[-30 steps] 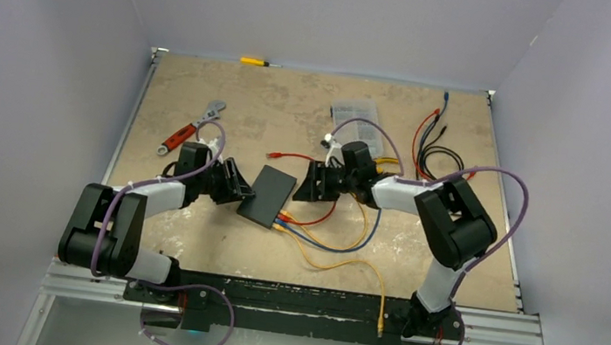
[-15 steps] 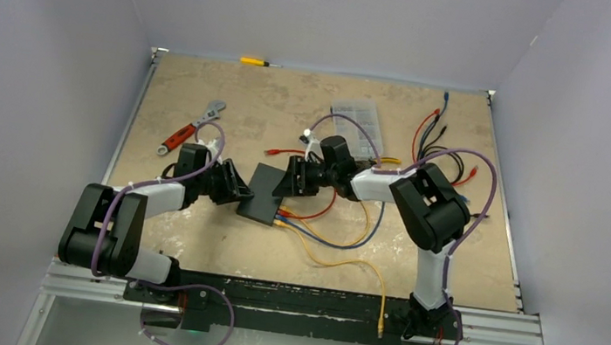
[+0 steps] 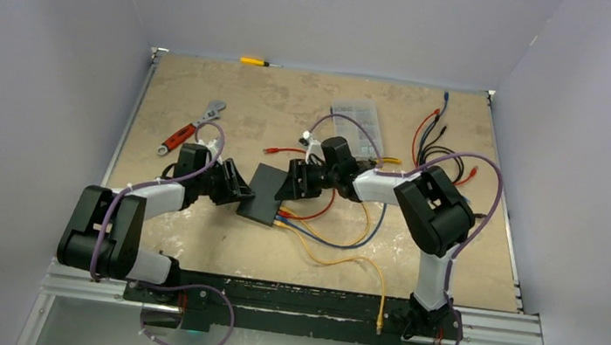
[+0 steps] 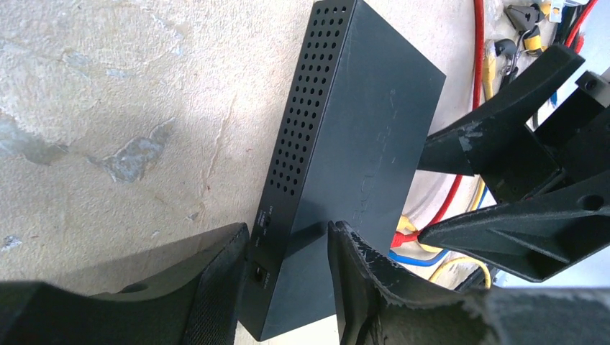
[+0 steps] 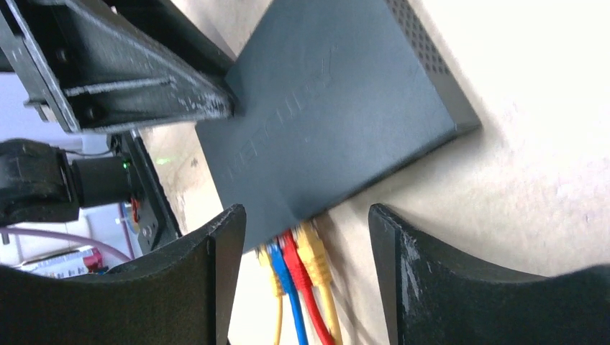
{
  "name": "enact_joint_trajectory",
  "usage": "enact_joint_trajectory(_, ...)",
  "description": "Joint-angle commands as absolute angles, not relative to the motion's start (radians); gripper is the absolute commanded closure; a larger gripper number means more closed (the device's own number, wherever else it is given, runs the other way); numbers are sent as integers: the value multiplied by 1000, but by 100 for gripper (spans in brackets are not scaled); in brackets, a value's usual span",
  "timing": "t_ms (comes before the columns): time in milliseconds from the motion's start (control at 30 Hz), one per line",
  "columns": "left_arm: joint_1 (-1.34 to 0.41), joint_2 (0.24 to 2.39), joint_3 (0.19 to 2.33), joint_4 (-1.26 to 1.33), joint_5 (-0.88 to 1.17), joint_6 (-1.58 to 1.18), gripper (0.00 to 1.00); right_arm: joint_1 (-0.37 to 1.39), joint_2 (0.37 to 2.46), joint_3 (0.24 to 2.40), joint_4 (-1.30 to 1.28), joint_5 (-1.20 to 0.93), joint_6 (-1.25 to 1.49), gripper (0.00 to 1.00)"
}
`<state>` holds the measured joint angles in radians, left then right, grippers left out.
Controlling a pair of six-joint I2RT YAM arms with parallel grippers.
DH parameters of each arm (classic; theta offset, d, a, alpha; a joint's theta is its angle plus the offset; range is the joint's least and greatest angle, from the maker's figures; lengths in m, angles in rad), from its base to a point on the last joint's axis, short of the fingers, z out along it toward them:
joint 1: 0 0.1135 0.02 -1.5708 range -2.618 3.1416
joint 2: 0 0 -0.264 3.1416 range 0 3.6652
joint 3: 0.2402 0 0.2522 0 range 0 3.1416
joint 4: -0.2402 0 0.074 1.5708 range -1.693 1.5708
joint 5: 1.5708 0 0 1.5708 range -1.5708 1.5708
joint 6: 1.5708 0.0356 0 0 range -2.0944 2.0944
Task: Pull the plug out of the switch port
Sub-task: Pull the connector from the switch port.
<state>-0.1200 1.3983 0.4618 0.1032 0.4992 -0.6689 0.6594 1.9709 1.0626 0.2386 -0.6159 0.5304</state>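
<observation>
Pinching flat matte-black rectangular switch (image 4: pixel 360 129) at one corner: left jaws, partly closed. Right jaws wide apart, straddling red, blue, yellow plugs (image 5: pixel 293 251), holding nothing.

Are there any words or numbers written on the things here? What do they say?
"NETGEAR", probably: faint raised letters on top of the switch, too faint to be sure.
Tiny white print on the switch's end, in the left wrist view: too small to read.
Nothing else here has writing I can make out.
</observation>
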Motion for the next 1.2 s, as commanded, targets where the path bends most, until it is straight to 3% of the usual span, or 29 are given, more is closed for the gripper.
enact_joint_trajectory(0, -124, 1374, 472, 74, 489, -643, 55, 627, 1908, 993, 183, -624, 464, 35)
enact_joint_trajectory(267, -124, 1378, 466, 78, 495, -637, 54, 550, 1894, 916, 160, -711, 407, 39)
enact_joint_trajectory(600, -124, 1406, 454, 86, 482, -640, 55, 549, 1947, 910, 161, -777, 390, 54)
enact_joint_trajectory(1167, -124, 1437, 453, 93, 487, -639, 55, 584, 2059, 948, 239, -832, 447, 59)
